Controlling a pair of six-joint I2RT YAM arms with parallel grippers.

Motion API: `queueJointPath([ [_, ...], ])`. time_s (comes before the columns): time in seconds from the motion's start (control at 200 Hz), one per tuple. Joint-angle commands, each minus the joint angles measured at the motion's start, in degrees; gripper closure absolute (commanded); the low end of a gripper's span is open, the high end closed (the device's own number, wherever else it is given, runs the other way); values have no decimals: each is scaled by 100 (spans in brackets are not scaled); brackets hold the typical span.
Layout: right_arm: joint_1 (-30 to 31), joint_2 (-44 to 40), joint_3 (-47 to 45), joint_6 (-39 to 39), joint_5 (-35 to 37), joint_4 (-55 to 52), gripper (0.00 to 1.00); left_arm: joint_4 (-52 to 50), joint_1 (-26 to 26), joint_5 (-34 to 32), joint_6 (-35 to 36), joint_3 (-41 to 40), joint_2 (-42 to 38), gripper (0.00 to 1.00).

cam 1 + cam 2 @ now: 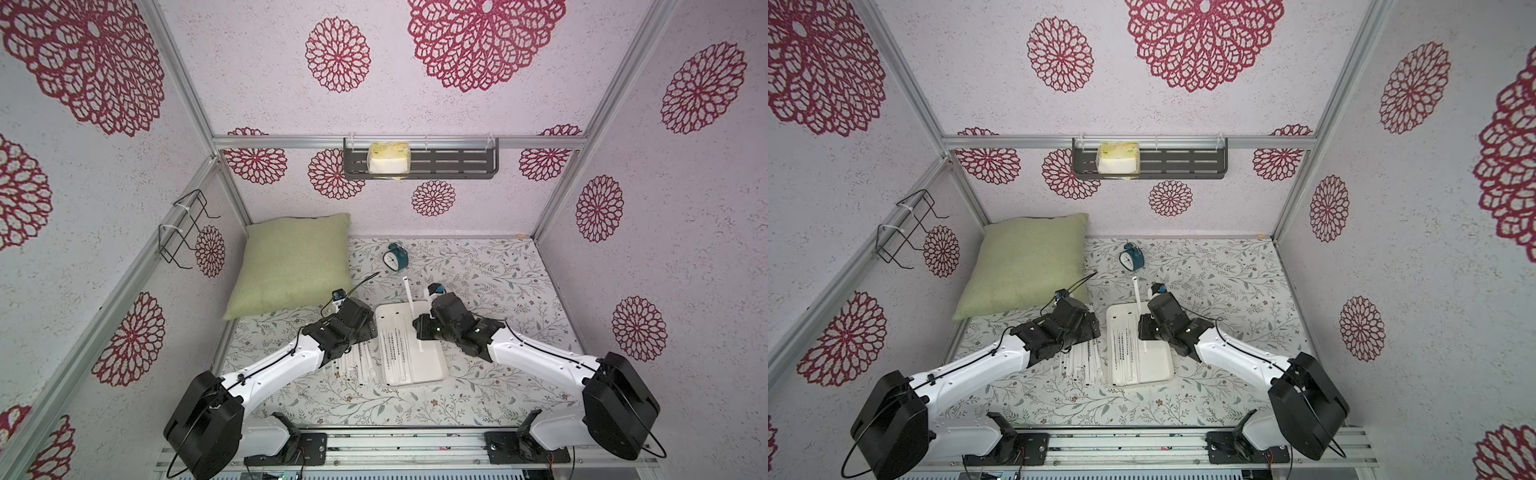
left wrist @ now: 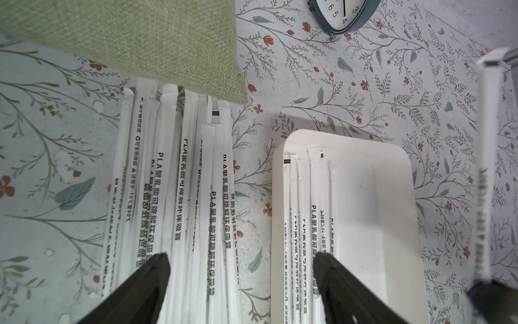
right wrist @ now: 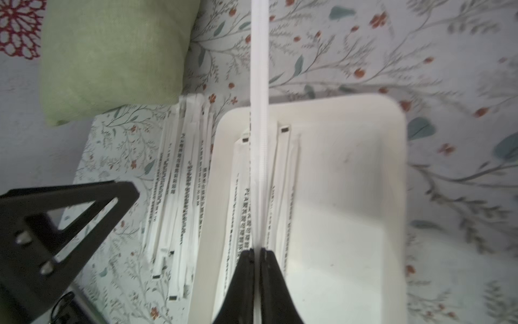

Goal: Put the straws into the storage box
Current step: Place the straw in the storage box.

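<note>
The storage box (image 1: pixel 432 357) is a shallow white tray in the middle of the table, seen in both top views (image 1: pixel 1158 357). Several straws (image 2: pixel 305 210) lie along its left side. A pile of straws (image 1: pixel 357 365) lies on the table just left of the box, partly under my left arm. My left gripper (image 2: pixel 242 256) hangs open, one finger over the pile (image 2: pixel 179 182) and the other over the box (image 2: pixel 372 196). My right gripper (image 3: pixel 258 251) is shut on one straw (image 3: pixel 259 84) above the box (image 3: pixel 350 196). That straw (image 1: pixel 408 295) points toward the back wall.
A green pillow (image 1: pixel 291 266) lies at the back left, its corner touching the far end of the pile. A teal alarm clock (image 1: pixel 395 257) stands behind the box. A dark slotted shelf (image 1: pixel 457 162) hangs on the back wall and a wire rack (image 1: pixel 187 228) on the left wall.
</note>
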Motion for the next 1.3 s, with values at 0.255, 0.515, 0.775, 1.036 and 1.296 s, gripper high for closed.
queueJointPath([
  [0.255, -45, 366, -1016, 978, -572, 1016, 92, 321, 35, 210, 22, 223, 297, 12],
  [0.515, 16, 629, -1138, 1274, -691, 1451, 92, 286, 21, 195, -2, 190, 274, 13],
  [0.775, 33, 952, -1126, 1275, -726, 1613, 91, 164, 22, 90, 48, 181, 180, 13],
  [1.036, 43, 1045, -1012, 1186, -722, 1556, 88, 115, 21, 35, 40, 207, 201, 13],
  [1.296, 59, 860, -764, 983, -565, 1036, 81, -223, 85, -206, 85, 196, -73, 15],
])
